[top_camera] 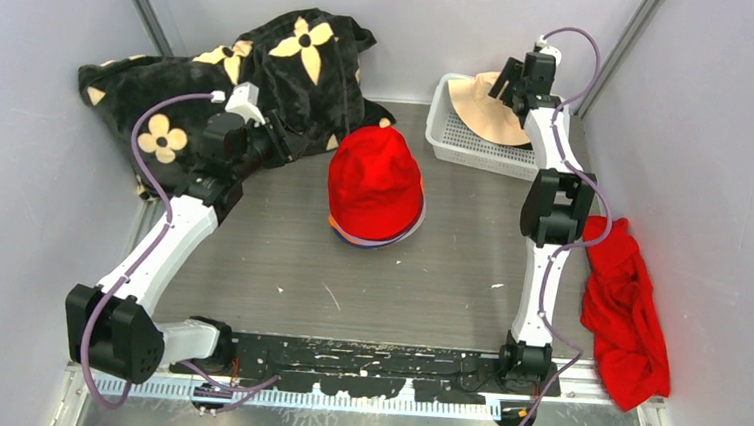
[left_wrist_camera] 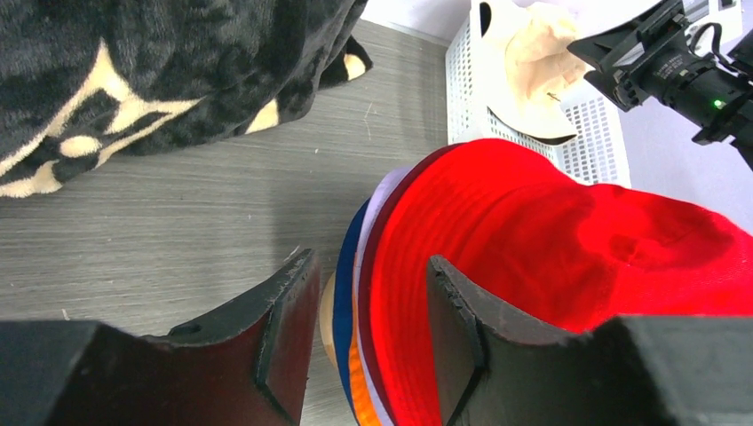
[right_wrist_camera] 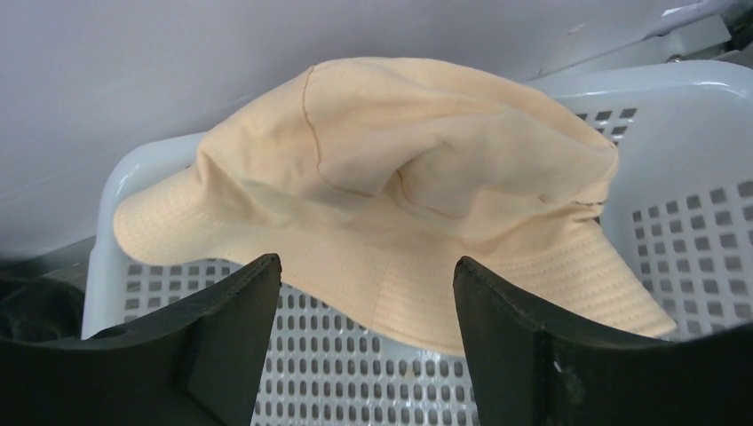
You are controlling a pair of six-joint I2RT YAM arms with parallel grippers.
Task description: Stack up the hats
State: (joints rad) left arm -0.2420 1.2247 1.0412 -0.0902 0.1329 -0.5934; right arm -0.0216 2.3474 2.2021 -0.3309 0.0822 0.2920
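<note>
Stack of hats (top_camera: pixel 376 235) stands mid-table, red hat (top_camera: pixel 376 173) on top, blue, orange, lilac, maroon and tan brims showing beneath. The cream hat (right_wrist_camera: pixel 382 177) lies in the white basket (top_camera: pixel 478 150) at back right. The right gripper (right_wrist_camera: pixel 364 266) hovers over it, jaws apart. The left gripper (left_wrist_camera: pixel 371 262), jaws apart and empty, hangs beside the stack, near the blanket (top_camera: pixel 262 75).

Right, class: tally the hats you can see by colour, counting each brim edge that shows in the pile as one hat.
red hat, top of the pile: 1
lilac hat, edge only: 1
blue hat, edge only: 1
orange hat, edge only: 1
maroon hat, edge only: 1
tan hat, edge only: 1
cream hat, apart from the pile: 1
Total showing: 7
Any hat wholly hidden inside the pile cannot be counted.
</note>
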